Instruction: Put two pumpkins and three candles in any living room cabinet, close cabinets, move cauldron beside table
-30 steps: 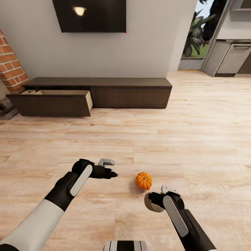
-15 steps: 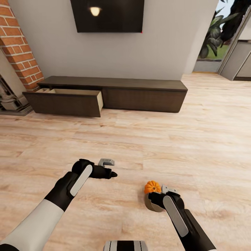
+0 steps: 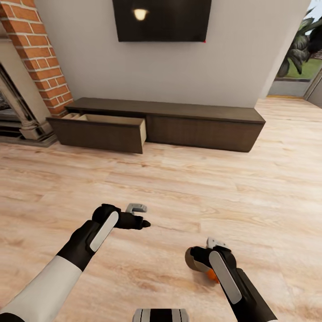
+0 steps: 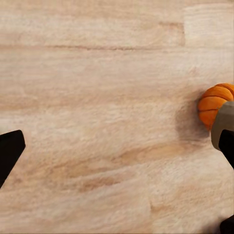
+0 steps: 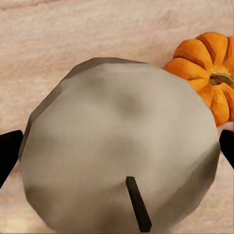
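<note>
My right gripper (image 3: pixel 199 259) is shut on a tan-beige candle (image 5: pixel 117 146), whose dark wick shows in the right wrist view. One orange pumpkin (image 5: pixel 209 73) sits on the wood floor just beside the candle; in the head view it (image 3: pixel 213 276) peeks out from under my right forearm, and it (image 4: pixel 214 102) also shows in the left wrist view. My left gripper (image 3: pixel 144 222) hovers open over bare floor, left of the right one, its fingertips (image 4: pixel 9 153) far apart. The long dark cabinet (image 3: pixel 201 127) stands against the far wall with its left drawer (image 3: pixel 107 136) pulled open.
A brick fireplace column (image 3: pixel 44 58) rises left of the cabinet. A black TV (image 3: pixel 161 20) hangs on the wall above it. An opening to greenery (image 3: pixel 299 58) is at the far right. Wood floor (image 3: pixel 179 188) stretches between me and the cabinet.
The whole view has swung, so the cabinet and floor shifted right in the picture. The pumpkin went from ahead of my right gripper to under its forearm. Both arms hold the same pose.
</note>
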Controlling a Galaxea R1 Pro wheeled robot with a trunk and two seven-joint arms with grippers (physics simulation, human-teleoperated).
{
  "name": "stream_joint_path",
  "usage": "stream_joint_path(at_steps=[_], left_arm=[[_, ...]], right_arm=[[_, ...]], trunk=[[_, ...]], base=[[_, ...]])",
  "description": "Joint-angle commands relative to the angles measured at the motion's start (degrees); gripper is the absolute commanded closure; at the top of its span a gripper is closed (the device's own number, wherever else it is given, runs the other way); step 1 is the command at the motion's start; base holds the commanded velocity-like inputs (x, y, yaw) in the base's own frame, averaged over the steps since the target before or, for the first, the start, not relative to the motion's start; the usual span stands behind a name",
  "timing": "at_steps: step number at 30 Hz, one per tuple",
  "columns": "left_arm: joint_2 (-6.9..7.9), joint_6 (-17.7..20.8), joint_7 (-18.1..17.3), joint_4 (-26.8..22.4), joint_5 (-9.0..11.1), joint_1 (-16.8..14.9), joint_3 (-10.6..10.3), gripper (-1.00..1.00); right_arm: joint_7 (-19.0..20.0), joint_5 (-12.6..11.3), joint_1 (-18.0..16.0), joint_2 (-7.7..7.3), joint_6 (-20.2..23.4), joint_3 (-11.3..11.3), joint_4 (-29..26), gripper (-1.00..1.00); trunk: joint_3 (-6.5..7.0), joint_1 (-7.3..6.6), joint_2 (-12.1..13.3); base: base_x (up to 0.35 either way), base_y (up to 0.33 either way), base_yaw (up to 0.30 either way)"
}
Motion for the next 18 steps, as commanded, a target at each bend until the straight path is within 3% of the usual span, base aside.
stream_joint_path(at_steps=[1,12,18], left_arm=[[0.04,0.14,0.14,-0.06,0.15,-0.05,-0.14,-1.00],[0.04,0.14,0.14,-0.10,0.16,-0.05,-0.21,-1.00],[0.04,0.14,0.14,-0.10,0.14,-0.05,-0.21,-1.00]], right_arm=[[-0.63,-0.76,-0.03,-0.01,-0.11,0.05,-0.08,1.00],[-0.63,-0.77,-0.03,-0.01,-0.08,0.09,-0.01,1.00],[-0.63,-0.77,-0.03,-0.01,-0.08,0.10,0.01,1.00]], trunk=[[-0.05,0.01,-0.02],[-0.05,0.01,-0.02],[-0.05,0.01,-0.02]], base=[[0.158,0.020,0.282],[0.047,0.005,0.286],[0.170,0.070,0.288]])
